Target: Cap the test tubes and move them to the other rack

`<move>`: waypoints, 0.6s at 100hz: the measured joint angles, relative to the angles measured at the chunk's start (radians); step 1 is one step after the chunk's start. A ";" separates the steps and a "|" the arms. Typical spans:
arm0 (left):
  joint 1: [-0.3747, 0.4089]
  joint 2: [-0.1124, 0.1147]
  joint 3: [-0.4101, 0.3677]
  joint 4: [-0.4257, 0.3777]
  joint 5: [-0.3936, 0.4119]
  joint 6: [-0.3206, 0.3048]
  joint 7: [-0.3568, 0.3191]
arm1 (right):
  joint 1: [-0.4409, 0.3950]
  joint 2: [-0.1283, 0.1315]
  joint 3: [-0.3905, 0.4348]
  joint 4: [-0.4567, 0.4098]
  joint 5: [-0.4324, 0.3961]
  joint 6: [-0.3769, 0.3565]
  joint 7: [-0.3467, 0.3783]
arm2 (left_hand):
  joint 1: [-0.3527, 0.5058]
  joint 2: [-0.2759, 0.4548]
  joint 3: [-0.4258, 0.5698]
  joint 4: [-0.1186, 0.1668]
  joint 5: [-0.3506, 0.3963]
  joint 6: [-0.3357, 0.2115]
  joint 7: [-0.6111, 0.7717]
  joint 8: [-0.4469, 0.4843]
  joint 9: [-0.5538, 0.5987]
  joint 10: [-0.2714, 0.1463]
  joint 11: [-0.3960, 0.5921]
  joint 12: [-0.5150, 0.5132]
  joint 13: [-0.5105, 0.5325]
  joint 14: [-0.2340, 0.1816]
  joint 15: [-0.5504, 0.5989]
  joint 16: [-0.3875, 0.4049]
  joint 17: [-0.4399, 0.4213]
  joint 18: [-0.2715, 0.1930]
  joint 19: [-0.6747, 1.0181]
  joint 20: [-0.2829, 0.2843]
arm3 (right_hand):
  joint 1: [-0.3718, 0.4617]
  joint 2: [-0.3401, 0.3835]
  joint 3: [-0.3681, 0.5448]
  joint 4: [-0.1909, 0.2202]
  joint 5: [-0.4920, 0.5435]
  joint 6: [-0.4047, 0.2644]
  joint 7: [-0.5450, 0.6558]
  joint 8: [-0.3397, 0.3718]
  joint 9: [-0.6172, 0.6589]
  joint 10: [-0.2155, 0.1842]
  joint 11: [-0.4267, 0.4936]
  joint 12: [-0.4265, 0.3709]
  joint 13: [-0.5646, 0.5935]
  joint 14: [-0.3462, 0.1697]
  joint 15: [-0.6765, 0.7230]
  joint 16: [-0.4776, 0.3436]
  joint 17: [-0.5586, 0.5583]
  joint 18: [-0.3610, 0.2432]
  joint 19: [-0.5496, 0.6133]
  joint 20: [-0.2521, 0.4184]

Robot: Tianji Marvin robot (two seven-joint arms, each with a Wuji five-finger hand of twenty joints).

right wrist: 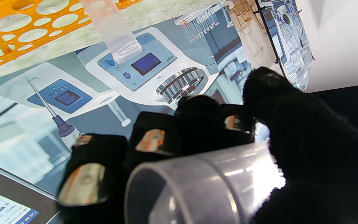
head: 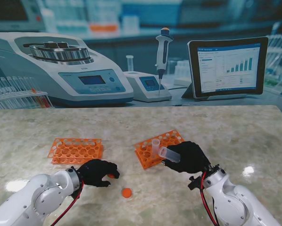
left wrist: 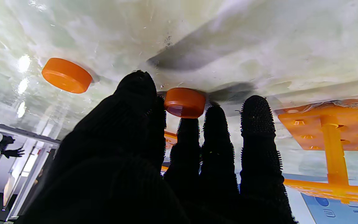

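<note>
In the stand's view, a clear uncapped test tube was held nearly level in the closed fingers of the right hand, just nearer to me than the right orange rack, in which a second test tube stood upright. The left hand was curled palm-down on the marble table, well left of that rack, with an orange cap at its fingertips; a loose cap lay between the hands. The left orange rack sat farther from me than the left hand. In the left wrist view, the cap lay on the table just beyond the open fingertips. In the right wrist view, the tube's open mouth was seen clear of the fingers.
</note>
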 measured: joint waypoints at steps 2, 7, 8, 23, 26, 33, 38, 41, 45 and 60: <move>0.000 0.000 0.001 0.001 0.001 -0.001 0.003 | 0.000 0.000 0.000 0.000 0.000 0.000 0.000 | 0.000 0.000 0.001 0.000 0.000 0.000 0.006 0.000 0.000 0.000 0.002 0.001 0.000 0.000 0.005 0.001 0.006 -0.003 0.007 0.000 | 0.000 0.000 0.000 0.000 0.000 0.000 0.000 0.002 0.000 0.000 0.000 0.000 0.000 0.000 0.000 0.000 0.000 0.000 0.000 0.000; -0.002 0.000 0.003 0.005 0.004 -0.002 0.010 | 0.000 0.000 0.000 0.000 -0.001 0.000 0.000 | 0.004 0.000 0.002 0.000 0.001 -0.002 0.010 0.000 0.000 -0.003 0.013 0.005 0.000 -0.001 0.016 0.011 0.027 -0.011 0.019 0.000 | 0.000 0.000 0.000 0.000 0.000 0.000 0.000 0.005 0.000 0.000 0.000 0.000 0.000 0.000 0.000 0.000 0.000 0.000 0.000 0.000; -0.002 0.000 0.003 0.006 0.004 -0.003 0.011 | 0.000 0.000 0.000 0.000 -0.001 0.000 0.000 | 0.013 0.000 0.002 -0.002 0.001 -0.003 0.012 0.000 0.000 -0.004 0.015 0.006 0.000 -0.002 0.018 0.011 0.031 -0.011 0.020 0.000 | 0.000 0.000 0.000 0.000 0.000 0.000 0.000 0.005 0.000 0.000 0.000 0.000 0.000 0.000 0.000 0.000 0.000 0.000 0.000 0.000; -0.010 0.000 0.011 0.017 0.005 -0.003 0.026 | 0.000 0.000 0.000 -0.001 -0.001 0.001 0.000 | 0.042 0.000 0.013 0.000 0.002 -0.003 0.045 0.011 0.018 -0.005 0.042 0.030 0.000 -0.007 0.058 0.037 0.092 -0.031 0.033 -0.023 | 0.000 0.000 0.000 0.000 0.000 0.000 0.000 0.005 0.000 0.000 0.000 0.000 0.000 0.000 0.000 0.000 0.000 0.000 0.000 0.000; -0.012 0.000 0.013 0.020 0.004 -0.002 0.027 | 0.000 0.000 0.000 -0.001 -0.001 0.001 0.000 | 0.050 0.000 0.014 -0.002 0.006 -0.003 0.054 0.011 0.020 -0.005 0.052 0.039 0.000 -0.007 0.075 0.046 0.118 -0.041 0.036 -0.025 | 0.000 0.000 0.000 0.000 0.000 0.000 0.000 0.005 0.000 0.000 0.000 0.000 0.000 0.000 0.000 0.000 0.000 0.000 0.000 0.000; -0.019 0.000 0.019 0.028 0.003 -0.002 0.035 | -0.001 0.000 0.000 -0.001 -0.001 0.001 0.000 | 0.064 -0.004 0.015 -0.001 0.012 -0.003 0.076 0.013 0.029 -0.005 0.066 0.052 0.000 -0.010 0.101 0.075 0.160 -0.053 0.058 -0.049 | 0.000 0.000 0.000 0.000 0.000 0.000 0.000 0.005 0.000 0.000 0.000 0.000 0.000 0.000 0.000 0.000 0.000 0.000 0.000 0.000; -0.024 -0.001 0.024 0.036 0.003 -0.002 0.046 | -0.001 0.000 0.001 -0.001 -0.001 0.001 0.000 | 0.087 -0.016 0.013 0.000 0.013 -0.002 0.091 0.016 0.035 -0.005 0.080 0.063 0.021 -0.022 0.124 0.151 0.190 -0.064 0.068 -0.075 | 0.000 0.000 -0.002 0.000 0.000 0.000 0.000 0.005 0.000 0.000 0.000 0.000 0.000 0.000 0.000 0.000 0.000 0.000 0.000 0.000; -0.026 -0.001 0.027 0.041 0.002 -0.002 0.054 | -0.001 0.000 0.001 -0.002 -0.002 0.001 0.000 | 0.097 -0.019 0.010 -0.005 0.013 -0.002 0.093 0.021 0.041 -0.005 0.083 0.065 0.030 -0.022 0.132 0.176 0.200 -0.065 0.072 -0.086 | 0.000 0.000 -0.006 0.000 0.000 0.000 0.000 0.006 0.000 0.000 0.000 0.000 0.000 0.000 0.000 0.000 0.000 0.000 0.000 0.000; -0.028 -0.002 0.029 0.046 -0.001 -0.002 0.061 | -0.002 0.000 0.001 -0.002 -0.002 0.001 0.000 | 0.127 -0.022 -0.005 -0.004 0.013 -0.002 0.102 0.023 0.043 -0.005 0.092 0.068 0.041 -0.022 0.138 0.217 0.221 -0.072 0.074 -0.101 | 0.001 0.000 -0.010 0.000 0.000 0.000 0.000 0.006 0.000 0.000 0.000 0.000 0.000 0.000 0.000 0.000 0.000 0.000 0.000 0.000; -0.032 -0.005 0.033 0.054 -0.008 -0.001 0.067 | -0.002 0.000 0.001 -0.003 -0.002 0.001 0.000 | 0.234 -0.026 -0.118 0.000 0.033 -0.008 0.135 0.036 0.088 -0.007 0.115 0.091 0.161 -0.023 0.179 0.319 0.293 -0.102 0.074 -0.193 | 0.001 0.000 -0.010 0.000 0.000 0.000 0.000 0.006 0.000 0.000 0.000 0.000 0.000 0.000 0.000 0.000 0.000 0.000 0.000 0.000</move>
